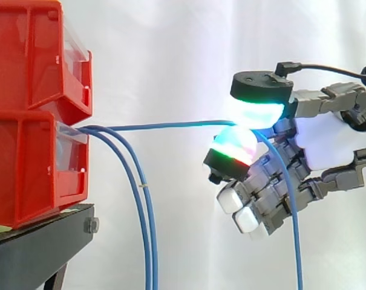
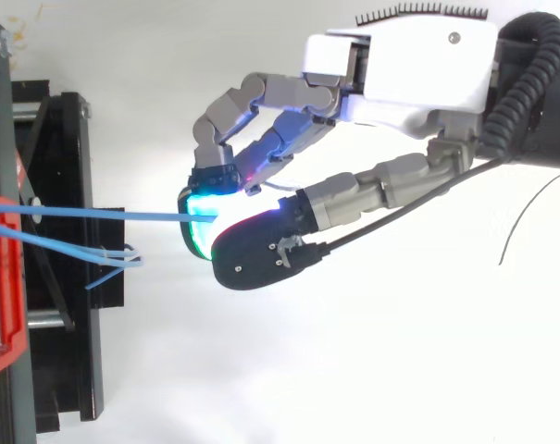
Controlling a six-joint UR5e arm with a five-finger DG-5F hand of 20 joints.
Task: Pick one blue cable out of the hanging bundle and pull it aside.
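The hand (image 1: 320, 144) comes in level from the side away from the lower red bin (image 1: 25, 163), its palm facing that bin. Its glowing pads (image 1: 255, 112), thumb above and one finger below, are clamped together on one blue cable (image 1: 164, 126), with the remaining fingers curled underneath. That blue cable runs taut and almost level from the bin's front lip out to the pinch, then drops slack on the far side from the bin. Two other blue cables (image 1: 139, 199) leave the same lip and hang close beside the bin, well apart from the hand.
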